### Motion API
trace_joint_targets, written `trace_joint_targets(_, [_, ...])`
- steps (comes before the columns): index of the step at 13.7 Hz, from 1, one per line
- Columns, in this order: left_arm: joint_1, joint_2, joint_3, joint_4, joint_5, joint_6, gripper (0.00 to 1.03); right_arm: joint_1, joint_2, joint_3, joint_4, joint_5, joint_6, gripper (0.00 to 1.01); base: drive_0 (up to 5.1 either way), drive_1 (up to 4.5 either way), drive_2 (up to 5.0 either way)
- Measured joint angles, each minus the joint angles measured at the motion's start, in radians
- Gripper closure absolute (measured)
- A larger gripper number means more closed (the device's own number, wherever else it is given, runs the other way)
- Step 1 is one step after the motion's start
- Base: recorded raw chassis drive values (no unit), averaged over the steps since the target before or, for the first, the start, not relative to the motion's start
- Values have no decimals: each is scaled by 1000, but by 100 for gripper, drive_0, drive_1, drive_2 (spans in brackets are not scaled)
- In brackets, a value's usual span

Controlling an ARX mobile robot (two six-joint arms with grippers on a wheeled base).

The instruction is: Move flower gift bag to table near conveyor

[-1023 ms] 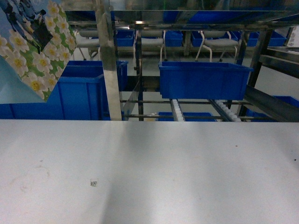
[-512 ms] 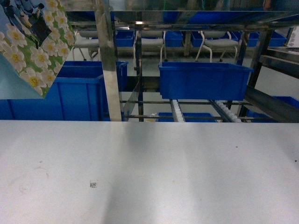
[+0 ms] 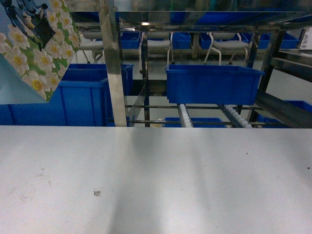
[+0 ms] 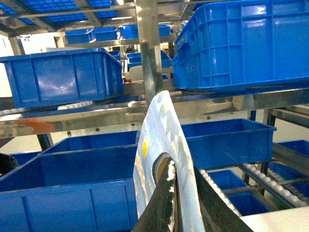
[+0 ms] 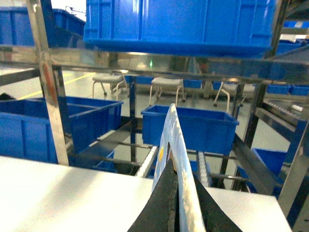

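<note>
Load: the flower gift bag (image 3: 34,53) hangs in the air at the upper left of my head view, tilted, its flowered face toward me and a plain pale blue side beneath it. It touches nothing below.
Left hand: my left gripper (image 4: 175,203) is pinched tight on the bag, black fingers (image 4: 161,193) pressed to either side of a thin pale panel with a yellow spot, seen nearly edge-on from my left wrist.
Right hand: my right gripper (image 5: 177,198) is also closed narrow, clamped on a thin printed sheet (image 5: 171,130) seen edge-on. I cannot tell from my right wrist what that sheet belongs to, and this hand does not show in my head view.
Surface: the table (image 3: 195,170) spreads white across the lower half of my head view, with a tiny black square mark (image 3: 97,192) left of centre. The bag is above its far left edge, well clear of the top.
Rack: the conveyor (image 3: 185,116) shows its whitish rollers just past the table's far edge, right of centre, running under a blue bin (image 3: 212,83).
Behind the bag: a second blue bin (image 3: 78,100) and a shiny steel post (image 3: 113,73) just to its right.
</note>
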Motion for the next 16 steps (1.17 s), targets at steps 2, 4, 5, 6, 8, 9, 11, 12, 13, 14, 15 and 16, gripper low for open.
trace_joint_targets(2, [0, 0, 0, 0, 0, 0, 100, -42, 280, -14, 301, -61, -8, 99, 0, 0, 0])
trace_joint_targets(4, [0, 0, 0, 0, 0, 0, 100, -113, 695, 3, 547, -117, -30, 99, 0, 0, 0])
trace_joint_targets(5, [0, 0, 0, 0, 0, 0, 100, -126, 763, 4, 546, -128, -33, 99, 0, 0, 0])
trace_joint_targets(6, [0, 0, 0, 0, 0, 0, 100, -142, 848, 3, 540, -140, -33, 99, 0, 0, 0])
trace_joint_targets(8, [0, 0, 0, 0, 0, 0, 100, -154, 959, -1, 543, -171, -37, 99, 0, 0, 0])
trace_joint_targets(9, [0, 0, 0, 0, 0, 0, 100, -154, 993, -4, 547, -181, -40, 99, 0, 0, 0])
trace_joint_targets(11, [0, 0, 0, 0, 0, 0, 100, -144, 1026, 10, 563, -192, -49, 99, 0, 0, 0])
trace_joint_targets(12, [0, 0, 0, 0, 0, 0, 100, -119, 999, -19, 559, -166, -51, 99, 0, 0, 0])
trace_joint_targets(13, [0, 0, 0, 0, 0, 0, 100, -113, 991, -42, 566, -152, -55, 99, 0, 0, 0])
trace_joint_targets(14, [0, 0, 0, 0, 0, 0, 100, -113, 982, -54, 562, -151, -55, 99, 0, 0, 0])
trace_joint_targets(15, [0, 0, 0, 1, 0, 0, 100, -112, 979, -63, 562, -146, -55, 97, 0, 0, 0])
trace_joint_targets(16, [0, 0, 0, 1, 0, 0, 100, -111, 973, -76, 561, -145, -55, 92, 0, 0, 0])
